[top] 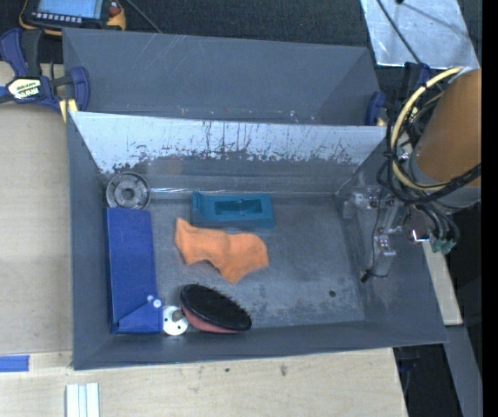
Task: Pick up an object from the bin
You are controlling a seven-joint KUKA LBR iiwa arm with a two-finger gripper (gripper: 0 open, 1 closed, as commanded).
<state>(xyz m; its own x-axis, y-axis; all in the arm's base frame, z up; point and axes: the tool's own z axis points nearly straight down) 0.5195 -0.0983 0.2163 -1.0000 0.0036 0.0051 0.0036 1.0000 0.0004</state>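
Currently the gripper (370,272) hangs by the bin's (231,346) right wall; how far open it is cannot be told. The orange cloth (222,250) lies well left of it, long axis left-right.

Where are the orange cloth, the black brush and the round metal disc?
orange cloth (222,250), camera view, middle of its folds.
black brush (215,307), camera view, its dark top.
round metal disc (128,191), camera view, its centre.

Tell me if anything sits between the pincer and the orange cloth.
Nothing visible does. Only bare bin floor separates the pincer, at the right wall, from the orange cloth. The teal block and black brush lie off that line.
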